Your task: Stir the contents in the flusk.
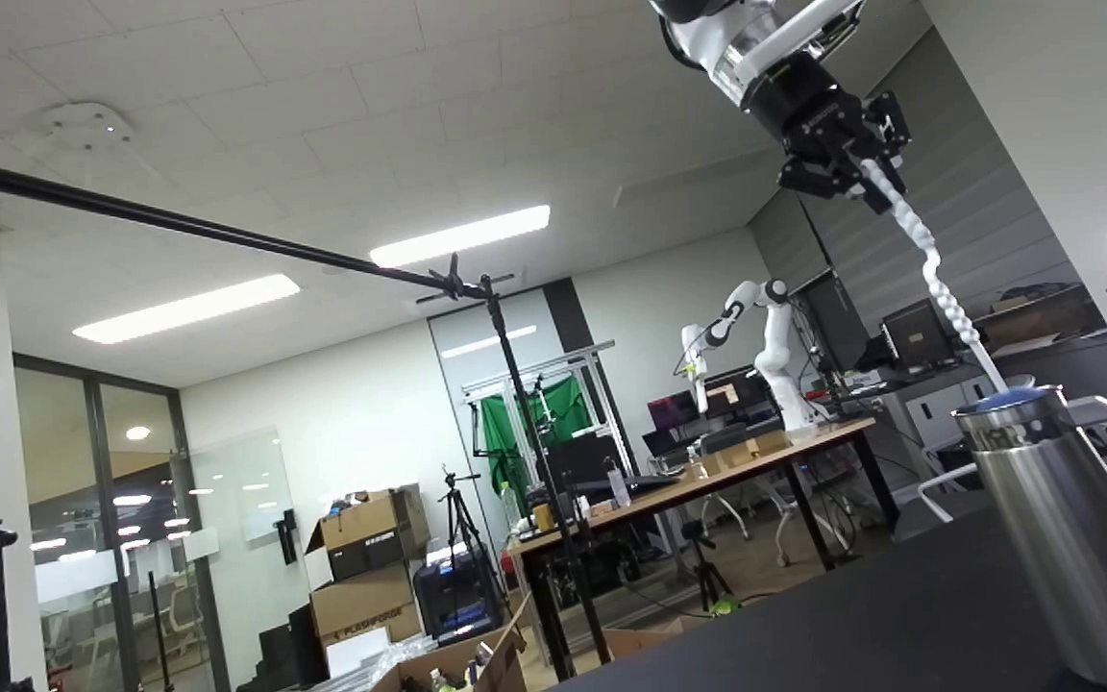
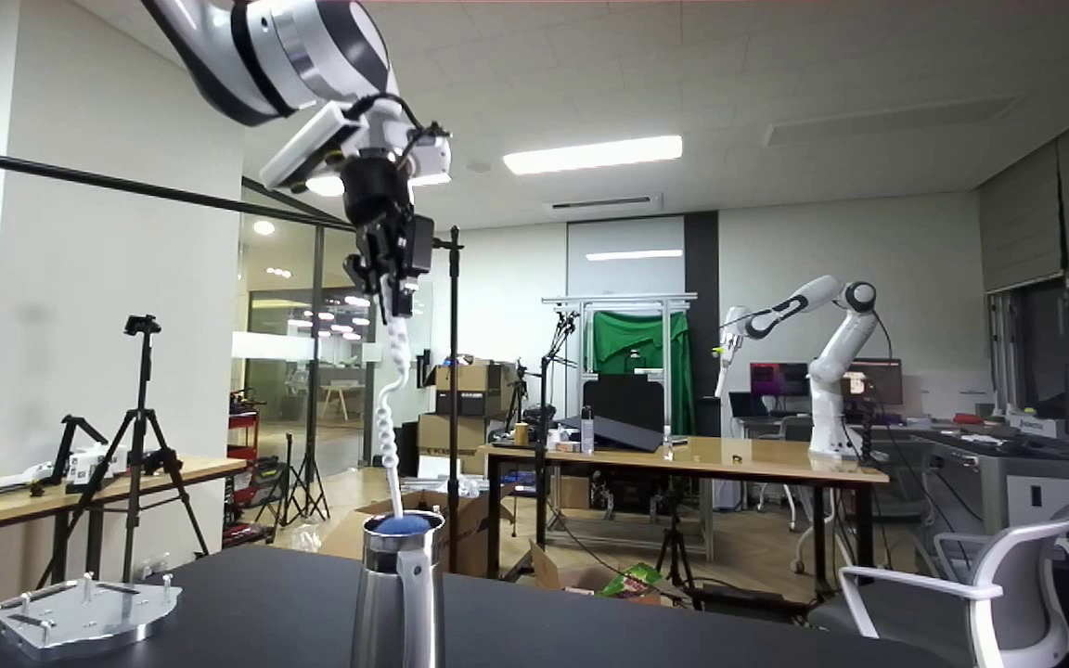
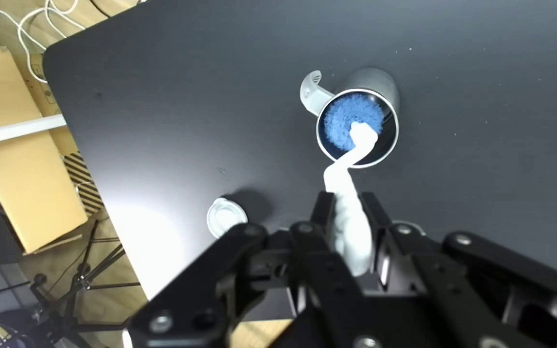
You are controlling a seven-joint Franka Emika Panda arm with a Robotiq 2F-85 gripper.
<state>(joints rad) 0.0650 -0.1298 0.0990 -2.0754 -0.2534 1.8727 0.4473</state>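
Note:
The flusk, a tall brushed-steel flask, stands upright on the black table in both exterior views (image 1: 1077,553) (image 2: 381,608). It also shows from above in the wrist view (image 3: 377,83), with its handle to the left. A brush with a white twisted handle (image 1: 946,298) (image 2: 386,427) (image 3: 341,181) has its blue bristle head (image 1: 1008,398) (image 2: 403,525) (image 3: 351,116) in the flusk's mouth, near rim height. My gripper (image 1: 878,181) (image 2: 395,299) (image 3: 346,200) is shut on the upper end of the white handle, well above the flusk. The flusk's deeper inside is hidden.
A small white round lid or cup (image 3: 225,216) lies on the black table (image 3: 186,121), left of the gripper in the wrist view. A silvery plate with metal posts (image 2: 84,620) rests on the table in an exterior view. A grey chair (image 2: 1022,584) stands beyond the table.

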